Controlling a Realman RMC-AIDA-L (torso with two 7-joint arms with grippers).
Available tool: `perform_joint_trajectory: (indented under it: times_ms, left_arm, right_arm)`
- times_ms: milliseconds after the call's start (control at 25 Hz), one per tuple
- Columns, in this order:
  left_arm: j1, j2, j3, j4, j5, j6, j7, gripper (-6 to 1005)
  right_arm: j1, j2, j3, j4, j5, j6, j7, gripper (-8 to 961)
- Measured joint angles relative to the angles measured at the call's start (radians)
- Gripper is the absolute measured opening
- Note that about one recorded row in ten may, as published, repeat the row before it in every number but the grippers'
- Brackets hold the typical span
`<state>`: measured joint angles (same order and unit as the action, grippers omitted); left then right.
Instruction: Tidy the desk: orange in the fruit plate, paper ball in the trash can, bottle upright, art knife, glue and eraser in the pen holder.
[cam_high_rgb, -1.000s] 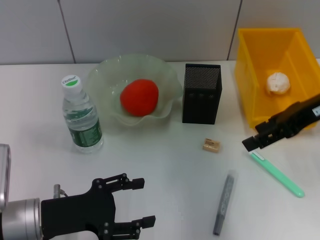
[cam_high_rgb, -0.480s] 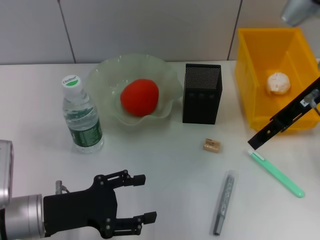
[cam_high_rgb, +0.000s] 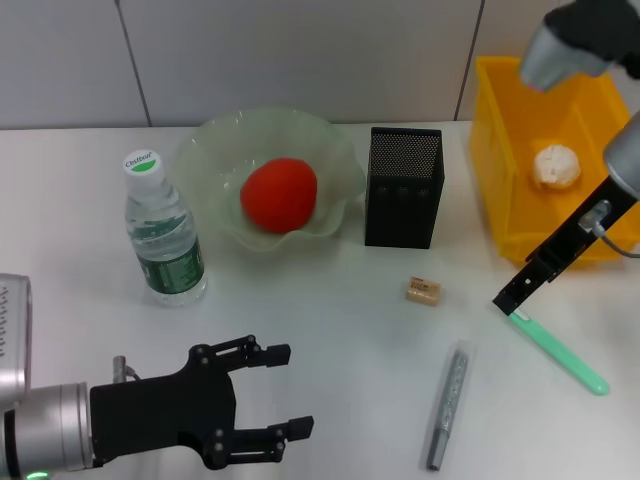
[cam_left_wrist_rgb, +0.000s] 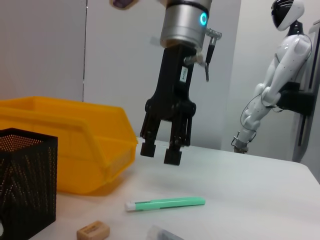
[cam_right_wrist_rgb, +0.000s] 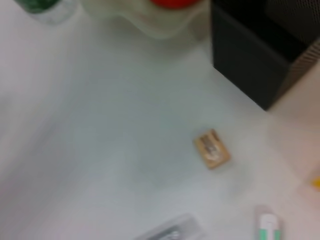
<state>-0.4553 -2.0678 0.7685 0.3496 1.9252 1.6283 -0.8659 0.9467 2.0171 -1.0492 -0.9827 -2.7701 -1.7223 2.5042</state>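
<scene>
Art knife: the slim mint-green plastic art knife (cam_high_rgb: 556, 349) lies flat on the white desk (cam_high_rgb: 330, 300), just in front of the yellow plastic trash bin (cam_high_rgb: 500, 150); not yet touched.
Right gripper: the black right gripper (cam_high_rgb: 516, 296) hangs above the knife's far end, fingers a little apart and holding nothing, as the left wrist view (cam_left_wrist_rgb: 160, 151) shows.
Change: over the last second this arm has swung from a low slant to near vertical, tips pointing down over the knife's end.
Meaning: the knife looks to be the next pick; a descent and close remain.
Done already: crumpled white paper ball (cam_high_rgb: 555, 166) in the bin, red-orange fruit (cam_high_rgb: 279, 194) in the frosted wavy glass plate (cam_high_rgb: 215, 150), clear water bottle (cam_high_rgb: 160, 232) upright.
Left to do: tan eraser block (cam_high_rgb: 423, 291) and grey glue stick (cam_high_rgb: 447, 407) near the black mesh pen holder (cam_high_rgb: 402, 187).
Left gripper: the black left gripper (cam_high_rgb: 280, 391) waits low at the near edge, fingers spread wide, empty.
</scene>
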Motion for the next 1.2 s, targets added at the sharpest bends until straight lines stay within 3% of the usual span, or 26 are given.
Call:
perform_joint_trajectory:
  times_ms: [40, 200, 320, 1040, 1200]
  left_arm:
    - [0.0, 0.0, 0.0, 0.0, 0.0, 0.0, 0.0, 807]
    - [-0.016, -0.001, 0.0, -0.018, 0.0, -0.016, -0.001, 807]
    - [-0.021, -0.001, 0.0, -0.024, 0.0, -0.016, -0.001, 807]
    - [-0.021, 0.0, -0.003, -0.024, -0.006, -0.031, -0.001, 806]
    - [-0.019, 0.0, -0.002, -0.024, -0.006, -0.037, -0.002, 806]
  right_arm:
    - [0.0, 0.0, 0.0, 0.0, 0.0, 0.0, 0.0, 678]
    - [0.026, 0.046, -0.003, 0.063, -0.112, 0.086, 0.005, 675]
    - [0.031, 0.056, -0.004, 0.096, -0.121, 0.12, 0.011, 673]
    - [0.035, 0.058, -0.011, 0.208, -0.146, 0.241, 0.055, 662]
    - [0.029, 0.058, -0.056, 0.235, -0.146, 0.286, 0.056, 659]
